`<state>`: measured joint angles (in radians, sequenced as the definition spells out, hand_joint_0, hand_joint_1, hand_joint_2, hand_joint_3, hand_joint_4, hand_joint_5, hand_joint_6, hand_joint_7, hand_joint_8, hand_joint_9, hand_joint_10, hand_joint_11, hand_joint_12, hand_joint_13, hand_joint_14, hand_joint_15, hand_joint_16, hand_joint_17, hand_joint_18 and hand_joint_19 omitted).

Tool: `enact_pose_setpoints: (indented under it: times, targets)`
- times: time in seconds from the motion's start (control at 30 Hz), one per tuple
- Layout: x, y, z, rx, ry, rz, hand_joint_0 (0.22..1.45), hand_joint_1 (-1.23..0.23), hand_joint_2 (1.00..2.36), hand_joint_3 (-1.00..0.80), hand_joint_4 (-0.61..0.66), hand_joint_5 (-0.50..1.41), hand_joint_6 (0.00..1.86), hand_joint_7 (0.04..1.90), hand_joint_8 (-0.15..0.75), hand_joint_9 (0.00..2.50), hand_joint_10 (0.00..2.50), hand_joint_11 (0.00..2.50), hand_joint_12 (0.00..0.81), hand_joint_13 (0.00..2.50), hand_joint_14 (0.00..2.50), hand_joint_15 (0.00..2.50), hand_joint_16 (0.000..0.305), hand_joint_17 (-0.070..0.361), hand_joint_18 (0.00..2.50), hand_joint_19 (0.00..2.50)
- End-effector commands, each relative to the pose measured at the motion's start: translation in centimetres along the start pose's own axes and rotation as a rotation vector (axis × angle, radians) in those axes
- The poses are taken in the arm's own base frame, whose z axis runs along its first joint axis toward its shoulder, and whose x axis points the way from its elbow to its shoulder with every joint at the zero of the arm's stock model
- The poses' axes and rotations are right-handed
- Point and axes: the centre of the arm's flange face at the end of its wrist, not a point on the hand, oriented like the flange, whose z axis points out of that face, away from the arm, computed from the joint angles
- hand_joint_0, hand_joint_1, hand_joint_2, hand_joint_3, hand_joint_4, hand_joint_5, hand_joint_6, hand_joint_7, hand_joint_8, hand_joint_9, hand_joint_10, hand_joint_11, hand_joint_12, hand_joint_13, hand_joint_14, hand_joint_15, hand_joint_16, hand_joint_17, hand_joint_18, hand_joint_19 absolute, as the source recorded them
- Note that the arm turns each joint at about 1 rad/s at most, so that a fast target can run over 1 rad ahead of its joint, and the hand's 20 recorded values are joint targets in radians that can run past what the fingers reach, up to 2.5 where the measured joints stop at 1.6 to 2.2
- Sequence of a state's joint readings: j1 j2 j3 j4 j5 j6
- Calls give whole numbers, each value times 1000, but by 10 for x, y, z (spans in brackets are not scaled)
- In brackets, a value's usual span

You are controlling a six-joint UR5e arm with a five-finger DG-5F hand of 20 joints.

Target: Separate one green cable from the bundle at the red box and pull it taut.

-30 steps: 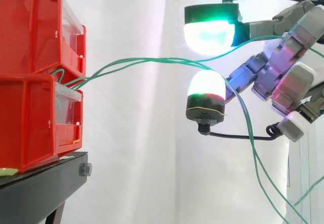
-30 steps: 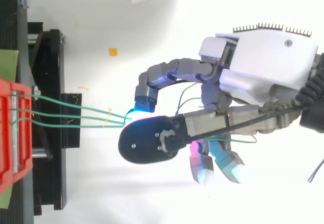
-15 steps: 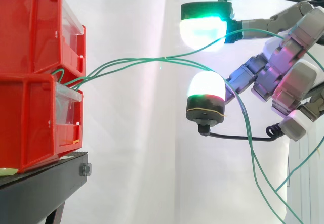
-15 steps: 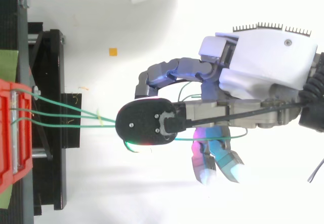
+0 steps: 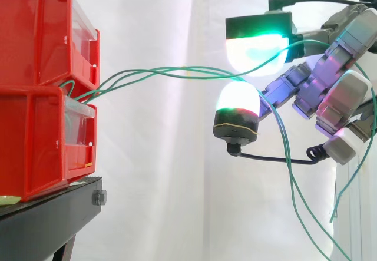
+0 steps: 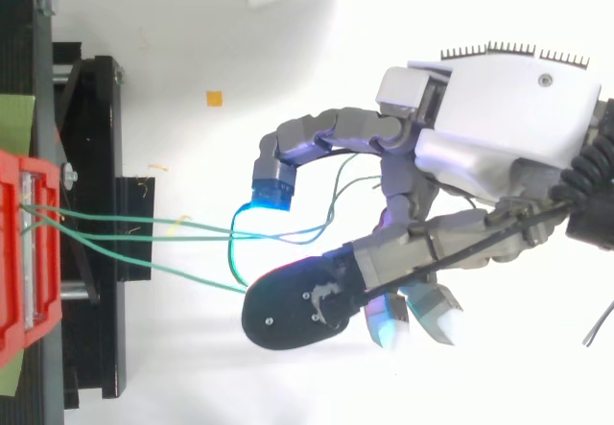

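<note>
Three thin green cables (image 5: 153, 72) run from the stacked red bins (image 5: 35, 90) at the left toward my hand (image 5: 336, 66) on the right. Two pass over a white-glowing finger pad (image 5: 237, 102) below, then droop down in front of the fingers; the third crosses the green-glowing thumb pad above and runs on across the hand. From above, one green cable (image 6: 182, 274) angles away from the other two (image 6: 144, 224) and passes under the thumb (image 6: 297, 310). The finger pad's rim curves near the cyan fingertip (image 6: 271, 190). The pads stand apart and nothing is pinched. My hand (image 6: 499, 128) is open.
The red bins (image 6: 19, 252) sit on a black stand (image 5: 47, 220) whose bars (image 6: 96, 156) reach toward the hand. A small orange scrap (image 6: 214, 98) lies on the white floor. A white curtain hangs behind.
The thumb has swung sideways off the cable bundle, taking one cable away from the other two. The finger pad's rim has come into view by the cyan fingertip.
</note>
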<state>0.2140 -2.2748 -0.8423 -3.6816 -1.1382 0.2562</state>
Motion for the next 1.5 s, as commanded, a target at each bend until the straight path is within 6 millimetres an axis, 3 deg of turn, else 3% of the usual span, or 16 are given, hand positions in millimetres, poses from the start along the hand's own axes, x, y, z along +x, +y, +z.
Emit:
enact_pose_setpoints:
  times: [0.0,0.43,0.6,0.97,1.47]
  targets:
    - [-1,0,0,0,-1,0,684,-864,1003,-457,85,138,502,1325,240,2062,22,591,377,1553,18,623,54,122,1229,464]
    - [-1,-1,0,3,-1,-1,654,-1080,1000,-500,102,115,501,1400,266,1922,23,615,381,1465,21,626,53,119,1116,462]
    - [-1,-1,0,1,-1,0,656,-1147,1000,-500,130,78,546,1323,276,1791,20,618,380,1389,20,624,53,119,1059,457]
    - [-1,-2,0,7,-2,-3,671,-1161,1000,-500,141,-20,759,1090,291,1618,19,633,382,1327,22,647,52,117,983,460]
    - [-1,-2,0,8,-3,-3,655,-1156,1000,-500,125,-38,795,1068,288,1517,18,621,385,1290,21,667,52,117,946,467]
